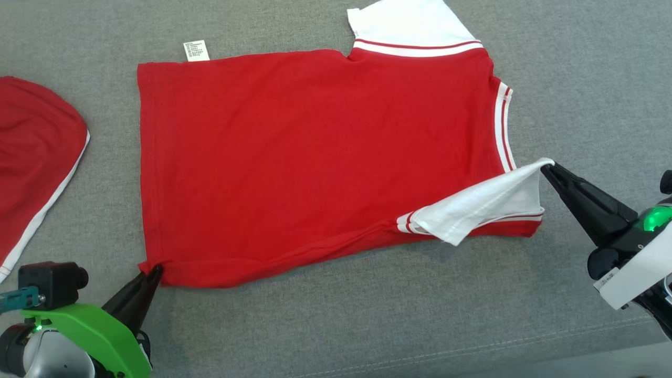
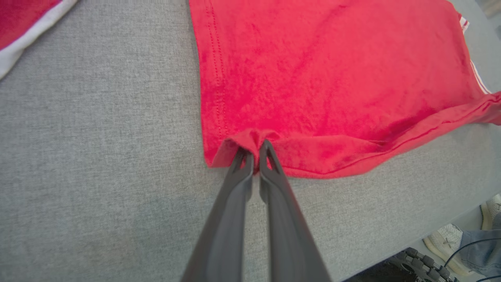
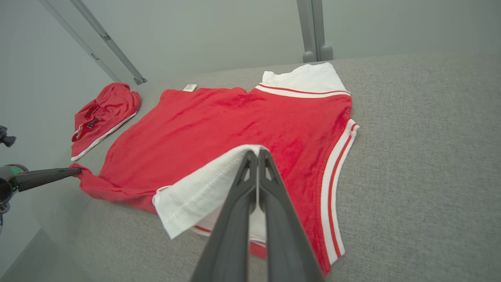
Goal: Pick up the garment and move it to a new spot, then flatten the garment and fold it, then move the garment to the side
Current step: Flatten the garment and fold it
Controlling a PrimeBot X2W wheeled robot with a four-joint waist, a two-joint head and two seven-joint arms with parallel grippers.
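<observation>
The garment (image 1: 315,157) is a red shirt with white sleeves and striped trim, spread on the grey cushioned surface (image 1: 336,325). My left gripper (image 1: 156,270) is shut on its near left hem corner, which bunches between the fingers in the left wrist view (image 2: 256,150). My right gripper (image 1: 547,167) is shut on the edge of the near white sleeve (image 1: 483,207), lifting it slightly off the surface. In the right wrist view the gripper (image 3: 256,153) pinches that sleeve (image 3: 195,196), and the left gripper (image 3: 74,170) holds the near left hem corner.
A second red piece with white trim (image 1: 31,157) lies at the far left. A white care label (image 1: 196,51) sticks out at the shirt's back edge. The surface's front edge runs near the bottom right. A person's shoes (image 2: 446,239) stand on the floor beside it.
</observation>
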